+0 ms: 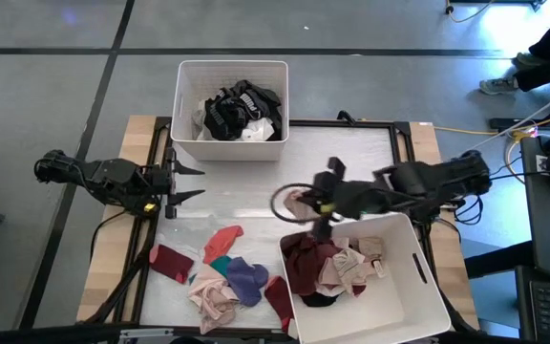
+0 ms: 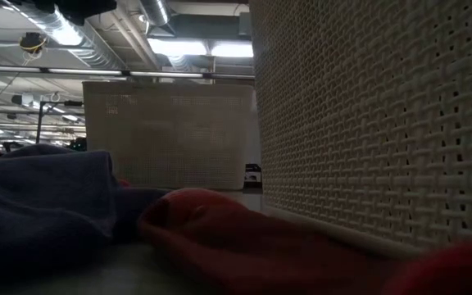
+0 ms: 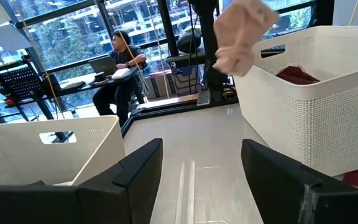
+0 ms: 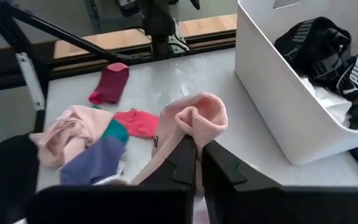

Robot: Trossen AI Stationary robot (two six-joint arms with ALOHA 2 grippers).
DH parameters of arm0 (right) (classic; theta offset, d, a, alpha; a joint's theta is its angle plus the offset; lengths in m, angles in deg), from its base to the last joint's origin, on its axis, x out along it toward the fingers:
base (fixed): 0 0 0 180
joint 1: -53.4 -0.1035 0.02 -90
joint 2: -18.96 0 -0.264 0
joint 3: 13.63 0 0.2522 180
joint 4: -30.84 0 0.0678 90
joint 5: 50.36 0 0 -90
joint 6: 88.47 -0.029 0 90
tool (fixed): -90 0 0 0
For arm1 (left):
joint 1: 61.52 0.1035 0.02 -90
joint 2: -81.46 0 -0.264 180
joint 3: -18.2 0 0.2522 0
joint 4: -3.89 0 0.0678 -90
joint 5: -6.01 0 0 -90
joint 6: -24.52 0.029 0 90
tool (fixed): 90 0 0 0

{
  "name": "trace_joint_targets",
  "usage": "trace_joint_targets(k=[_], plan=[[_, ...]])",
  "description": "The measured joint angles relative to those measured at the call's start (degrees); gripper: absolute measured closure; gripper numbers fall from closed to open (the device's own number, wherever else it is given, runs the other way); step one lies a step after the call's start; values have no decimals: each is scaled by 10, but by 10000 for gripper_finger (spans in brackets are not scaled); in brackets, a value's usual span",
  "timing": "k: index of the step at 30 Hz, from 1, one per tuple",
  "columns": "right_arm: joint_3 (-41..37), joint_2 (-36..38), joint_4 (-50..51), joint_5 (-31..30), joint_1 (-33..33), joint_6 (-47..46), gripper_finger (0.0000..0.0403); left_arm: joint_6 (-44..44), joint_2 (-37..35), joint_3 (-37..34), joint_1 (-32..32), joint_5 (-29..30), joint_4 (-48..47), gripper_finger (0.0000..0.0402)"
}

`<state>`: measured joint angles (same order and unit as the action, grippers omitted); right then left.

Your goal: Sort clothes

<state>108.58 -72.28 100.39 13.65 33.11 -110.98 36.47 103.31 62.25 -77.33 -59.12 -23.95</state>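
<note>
High view, centre: right gripper (image 1: pixel 306 204) pinched a pink garment (image 4: pixel 191 124), mid-carry; next, releasing over the lower-right bin (image 1: pixel 418 287) seemed due. Left gripper (image 1: pixel 191 182) stood part open, idle.

1. The left arm is held raised along the table's left side, reaching inward toward the middle.
2. The left gripper (image 1: pixel 191 182) points toward the table's centre with its two fingers (image 3: pixel 138 167) spread partly apart and nothing between them.
3. The right arm stretches in from the right edge, bent at the elbow, its wrist over the middle of the table.
4. The right gripper (image 4: pixel 199 154) is raised off the surface, its fingers pressed nearly together, pinching a pink garment (image 4: pixel 191 124) that hangs from them.
</note>
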Motion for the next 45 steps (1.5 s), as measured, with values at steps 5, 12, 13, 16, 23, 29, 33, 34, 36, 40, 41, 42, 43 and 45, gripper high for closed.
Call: trace_joint_targets(k=[5,12,13,16,23,29,33,34,36,40,41,42,43,45], plan=[[0,22,65,-29,-49,-88,384,0,0,0,0,0,0,192],[0,31,183,7,-107,-274,384,-1,0,0,0,0,0,192],[0,31,199,12,-116,-301,384,-2,0,0,0,0,0,192],[0,31,241,22,-142,-386,384,-2,0,0,0,0,0,192],[-25,30,302,32,-202,-569,384,-2,0,0,0,0,0,192],[-83,30,301,47,-218,-613,384,-2,0,0,0,0,0,192],[-131,29,302,60,-207,-613,380,-2,0,0,0,0,0,192],[-142,29,302,72,-202,-613,375,-2,0,0,0,0,0,192],[-159,30,303,97,-192,-613,356,-2,0,0,0,0,0,192],[-167,30,312,120,-176,-612,296,-2,0,0,0,0,0,192],[-166,30,311,126,-172,-611,278,-2,0,0,0,0,0,192],[-165,30,312,134,-167,-609,261,-2,0,0,0,0,0,192],[-161,30,312,143,-162,-603,244,-2,0,0,0,0,0,192],[-147,30,309,156,-155,-594,213,-2,0,0,0,0,0,192]])
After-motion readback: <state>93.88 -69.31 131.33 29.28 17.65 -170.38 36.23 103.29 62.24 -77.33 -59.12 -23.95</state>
